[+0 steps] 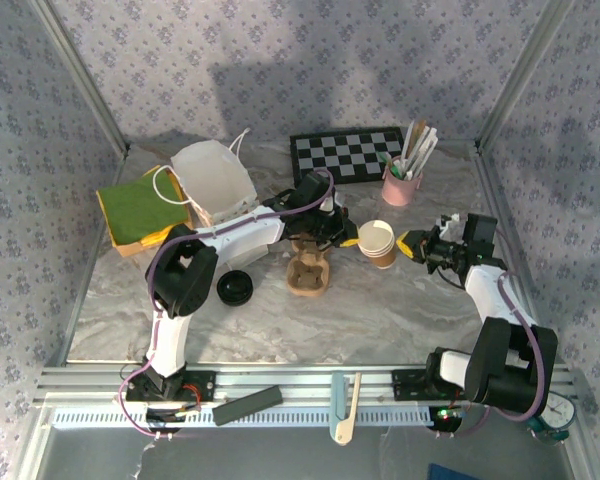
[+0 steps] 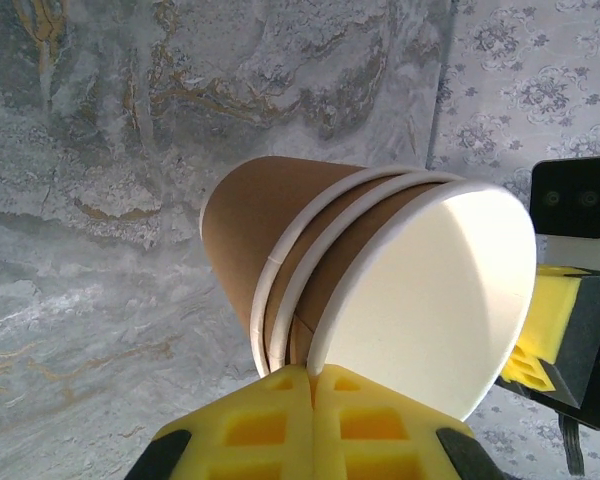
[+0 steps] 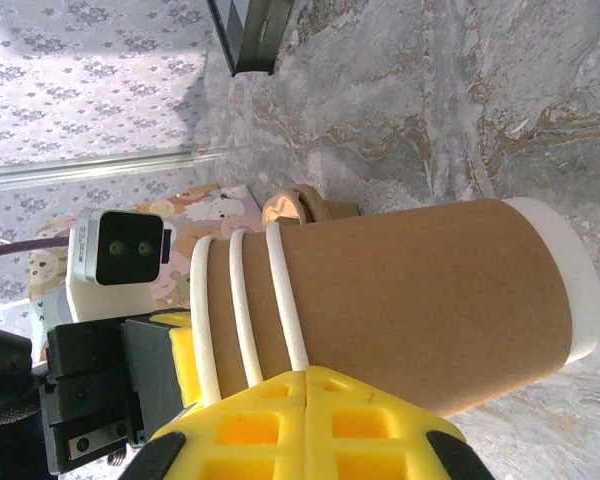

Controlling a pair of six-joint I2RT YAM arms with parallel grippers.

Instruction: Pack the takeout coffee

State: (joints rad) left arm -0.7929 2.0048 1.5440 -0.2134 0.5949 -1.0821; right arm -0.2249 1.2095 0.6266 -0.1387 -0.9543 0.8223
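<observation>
Left wrist view: the left gripper [image 2: 315, 388] has its yellow jaws pressed together with the thin cup wall between them. Their tips sit right at the rim of the takeout coffee cup [image 2: 270, 235], which shows three white rims nested one inside another and an open mouth. The right gripper [image 3: 308, 388] also has its jaws closed flat, tips at the cup's brown side; contact cannot be told. From above, the cup stands upright on the marble tabletop [image 1: 380, 310] between both grippers, just right of the brown pulp tray [image 1: 307, 272]. A black lid [image 1: 235, 287] lies apart, left of the tray.
</observation>
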